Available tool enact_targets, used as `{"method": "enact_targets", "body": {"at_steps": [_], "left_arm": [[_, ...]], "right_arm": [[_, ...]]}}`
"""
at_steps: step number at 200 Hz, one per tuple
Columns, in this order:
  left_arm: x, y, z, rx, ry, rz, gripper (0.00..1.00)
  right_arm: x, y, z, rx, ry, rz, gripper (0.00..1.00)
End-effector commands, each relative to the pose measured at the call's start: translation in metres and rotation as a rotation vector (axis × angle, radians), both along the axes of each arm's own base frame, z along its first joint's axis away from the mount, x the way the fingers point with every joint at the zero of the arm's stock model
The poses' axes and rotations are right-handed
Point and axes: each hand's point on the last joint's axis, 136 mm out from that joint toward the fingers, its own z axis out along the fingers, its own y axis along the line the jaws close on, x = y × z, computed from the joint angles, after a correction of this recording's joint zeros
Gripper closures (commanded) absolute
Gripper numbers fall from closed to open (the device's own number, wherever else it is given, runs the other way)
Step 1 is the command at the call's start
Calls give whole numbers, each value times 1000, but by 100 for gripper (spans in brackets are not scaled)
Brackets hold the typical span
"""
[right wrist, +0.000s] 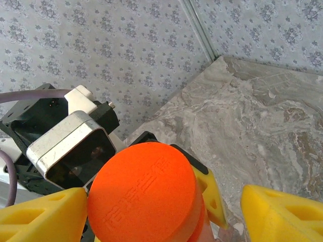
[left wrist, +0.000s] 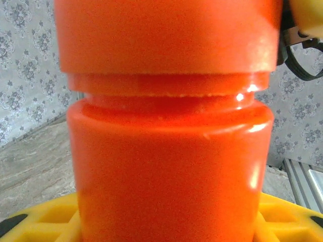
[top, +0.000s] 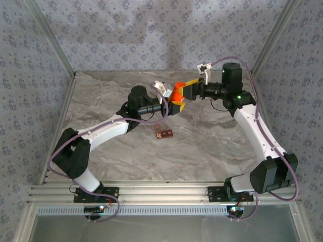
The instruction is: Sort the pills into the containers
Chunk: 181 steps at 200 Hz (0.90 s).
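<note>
A small orange bottle (top: 176, 94) with its orange cap (right wrist: 144, 194) on hangs above the middle of the marble table. My left gripper (top: 173, 105) is shut on the bottle's body (left wrist: 169, 171), with yellow fingers (left wrist: 45, 219) on both sides of it. From the right, my right gripper (top: 184, 89) stands open around the cap. Its left finger (right wrist: 43, 217) is next to the cap and its right finger (right wrist: 282, 214) is well apart. The containers (top: 164, 133), a reddish-brown strip of cells, lie on the table below the bottle. The pills are hidden.
Patterned walls close the table (top: 212, 136) on three sides, and the back corners are far from my right gripper. The left wrist camera housing (right wrist: 70, 148) sits just behind the cap. An aluminium rail (top: 161, 194) runs along the near edge.
</note>
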Motion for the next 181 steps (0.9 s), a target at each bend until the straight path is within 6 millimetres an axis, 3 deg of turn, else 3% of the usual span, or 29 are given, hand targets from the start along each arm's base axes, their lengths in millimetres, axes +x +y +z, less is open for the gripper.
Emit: {"method": "enact_targets", "body": {"at_steps": [1,35,79,136,181], "left_arm": [[0,-2,28,-57,-55,-23,100],[0,-3,26,-54,-52,-24,100],[1,-3,27,-56,-54,-22,100],[4,-3,31,-56,-62,-6,100],[12,2,35,-67,-76,56,100]], "right_arm": [[-4,5,18,16,-55,35,19],[-4,7,21,14,-58,37,22],[-4,9,17,5,-37,38,43],[-7,13,2,-38,-9,-3,48],[0,17,-26,-105,56,-163,48]]}}
